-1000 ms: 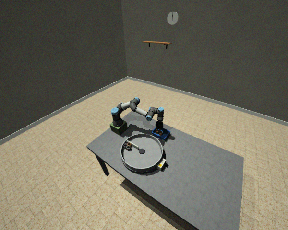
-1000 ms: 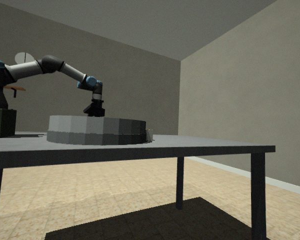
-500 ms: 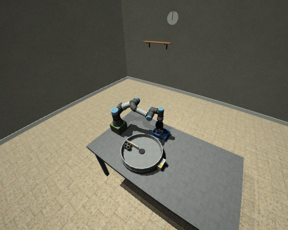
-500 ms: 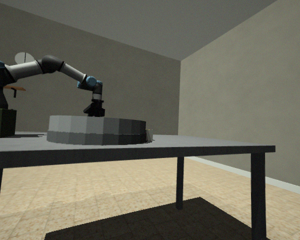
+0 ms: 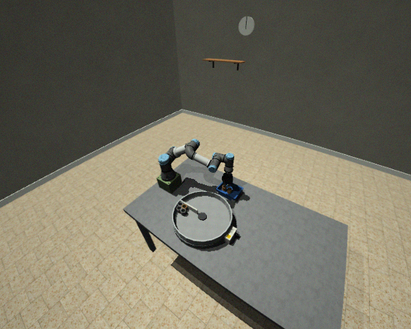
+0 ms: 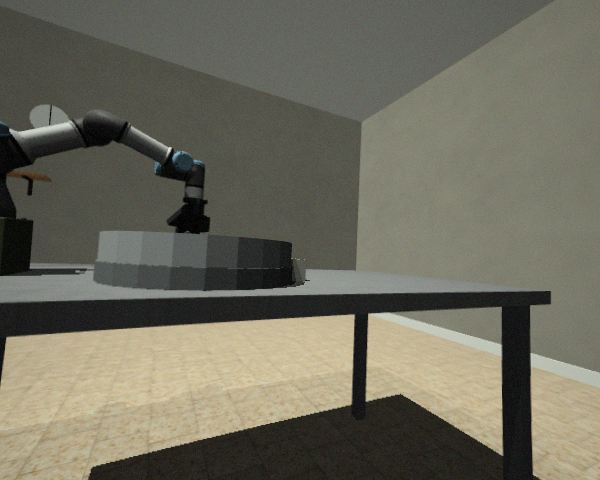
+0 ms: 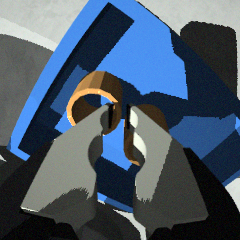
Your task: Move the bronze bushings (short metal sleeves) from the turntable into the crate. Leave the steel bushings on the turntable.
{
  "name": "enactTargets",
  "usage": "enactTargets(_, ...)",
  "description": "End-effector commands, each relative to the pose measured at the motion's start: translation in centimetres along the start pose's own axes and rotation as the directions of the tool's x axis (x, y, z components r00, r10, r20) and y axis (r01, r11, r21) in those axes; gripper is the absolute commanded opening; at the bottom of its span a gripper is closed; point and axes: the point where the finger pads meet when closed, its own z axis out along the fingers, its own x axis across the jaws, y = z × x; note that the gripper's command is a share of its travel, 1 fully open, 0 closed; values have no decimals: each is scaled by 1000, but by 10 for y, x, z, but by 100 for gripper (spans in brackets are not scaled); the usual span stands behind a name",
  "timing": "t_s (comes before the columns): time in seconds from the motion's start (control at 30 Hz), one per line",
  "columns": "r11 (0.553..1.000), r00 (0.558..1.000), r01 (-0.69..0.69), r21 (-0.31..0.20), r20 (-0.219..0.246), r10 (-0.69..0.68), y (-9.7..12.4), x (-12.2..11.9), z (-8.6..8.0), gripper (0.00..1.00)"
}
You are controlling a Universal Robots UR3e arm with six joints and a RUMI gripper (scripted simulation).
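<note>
Approx. 2+ bronze bushings (image 5: pixel 229 190) (image 7: pixel 95 81) are in the crate (image 5: pixel 239 195) (image 7: pixel 145 55), w/ the gripper (image 5: pixel 227 183) (image 6: pixel 189 231) (image 7: pixel 120 105) just above it, tips nearly together, nothing clamped; prob. 1 bronze left (image 5: pixel 184 205) amid steel ones (image 5: pixel 183 211) on the turntable (image 5: pixel 229 216) (image 6: pixel 189 253) near the crate.

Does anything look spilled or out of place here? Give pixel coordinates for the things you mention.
Nothing stands out: two bronze bushings (image 5: pixel 229 190) (image 7: pixel 102 79) are in the crate (image 5: pixel 237 192) (image 7: pixel 145 45), the other bushings (image 5: pixel 183 210) cluster inside the turntable (image 5: pixel 212 226) (image 6: pixel 186 253), and no spill shows.
</note>
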Motion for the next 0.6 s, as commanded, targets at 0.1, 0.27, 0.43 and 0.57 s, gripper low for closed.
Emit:
enactTargets(0.1, 1000, 1000, 0, -1, -3, 0, 0, 1, -13, 6)
enactTargets(0.27, 1000, 1000, 0, -1, -3, 0, 0, 1, -33, 6)
enactTargets(0.43, 1000, 1000, 0, -1, -3, 0, 0, 1, -55, 6)
enactTargets(0.57, 1000, 1000, 0, -1, -3, 0, 0, 1, -63, 6)
